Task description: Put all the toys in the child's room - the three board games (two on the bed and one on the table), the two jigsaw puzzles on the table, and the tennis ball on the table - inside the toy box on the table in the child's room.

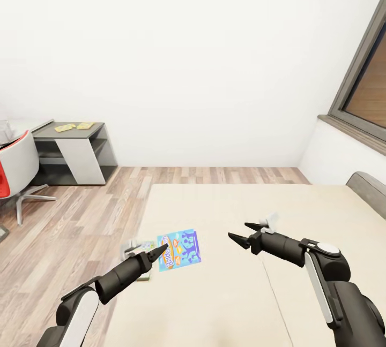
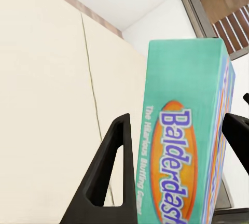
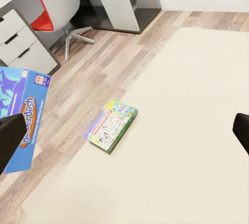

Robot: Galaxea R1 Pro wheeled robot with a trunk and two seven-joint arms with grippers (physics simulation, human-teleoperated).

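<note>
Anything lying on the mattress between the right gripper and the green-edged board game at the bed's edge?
No. In the right wrist view, only bare bed surface runs from the right gripper to the green-edged board game.

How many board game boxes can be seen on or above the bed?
2. The blue Balderdash box is held between the left end effector fingers, above the bed. The green-edged box lies flat on the mattress near its edge. Others may be hidden.

Red-and-white swivel chair (image 1: 19,167) (wood floor (image 1: 69,213)) near desk.
</note>
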